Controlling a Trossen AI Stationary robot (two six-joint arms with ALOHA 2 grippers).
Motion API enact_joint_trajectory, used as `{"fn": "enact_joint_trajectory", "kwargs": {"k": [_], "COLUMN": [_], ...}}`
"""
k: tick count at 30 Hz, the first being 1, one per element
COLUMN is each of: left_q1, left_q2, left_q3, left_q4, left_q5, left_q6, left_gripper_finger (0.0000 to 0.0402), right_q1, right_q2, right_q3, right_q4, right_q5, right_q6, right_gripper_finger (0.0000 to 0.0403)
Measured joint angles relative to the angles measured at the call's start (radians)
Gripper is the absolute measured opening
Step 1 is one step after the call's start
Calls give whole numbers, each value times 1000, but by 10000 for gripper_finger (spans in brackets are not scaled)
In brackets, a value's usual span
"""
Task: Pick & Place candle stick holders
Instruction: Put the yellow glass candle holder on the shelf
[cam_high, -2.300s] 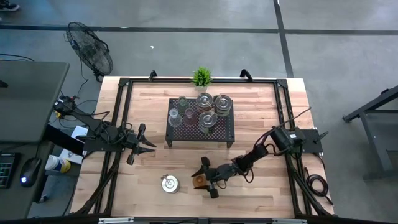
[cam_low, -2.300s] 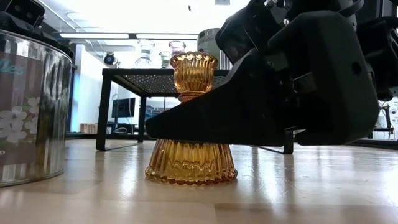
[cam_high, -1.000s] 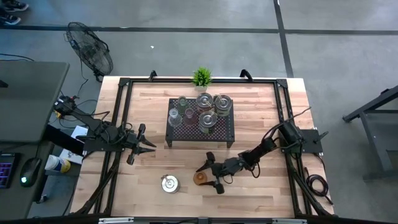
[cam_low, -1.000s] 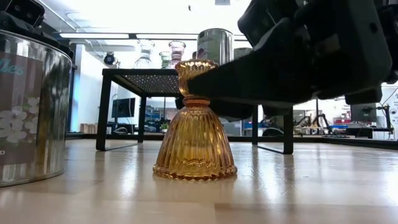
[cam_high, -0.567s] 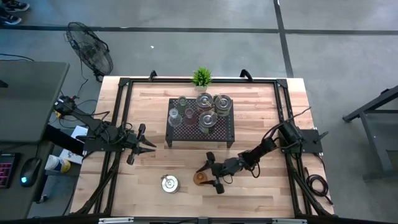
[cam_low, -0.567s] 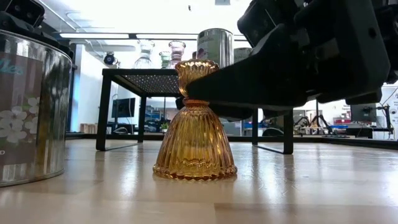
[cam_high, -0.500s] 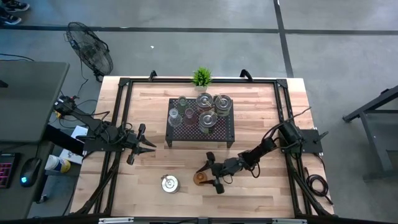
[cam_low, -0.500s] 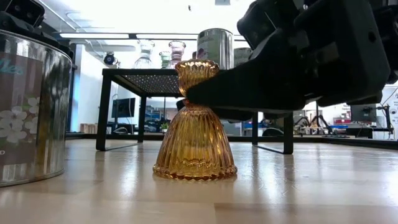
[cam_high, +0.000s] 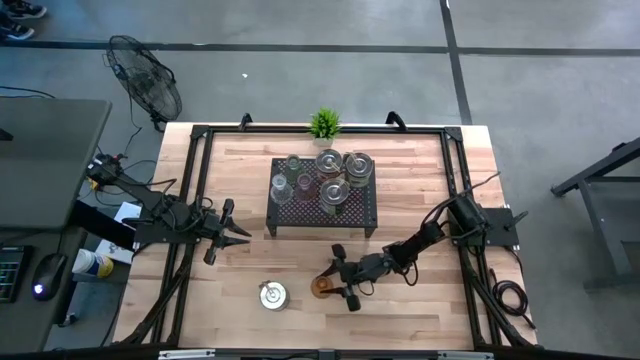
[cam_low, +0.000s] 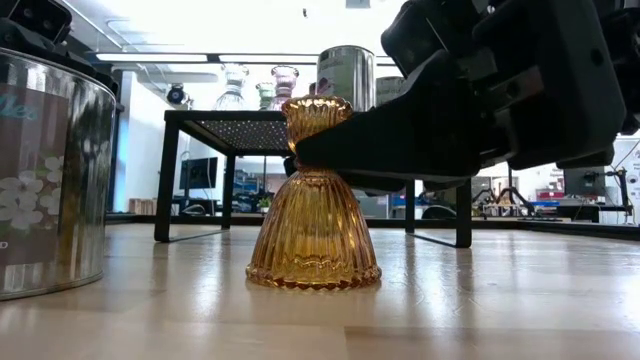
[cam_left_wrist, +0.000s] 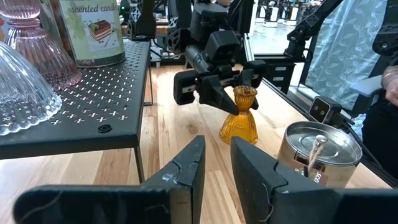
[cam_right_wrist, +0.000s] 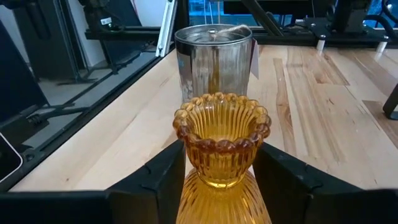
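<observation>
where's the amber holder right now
High view: the amber holder stands near the table's front edge, between the right gripper's fingers, right of the silver tin.
</observation>
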Motion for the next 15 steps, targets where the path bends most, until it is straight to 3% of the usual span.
{"fn": "enact_joint_trajectory", "kwargs": {"k": [15], "left_q1": [0], "left_q2": [0], "left_q3": [0], "left_q4": [0], "left_q5": [0], "left_q6": [0], "left_gripper_finger": [73], "right_q1": [0], "right_q2": [0], "right_q3": [0], "right_q4": [1], "right_q5": [0], "right_q6": [-36], "right_gripper_finger": [130]}}
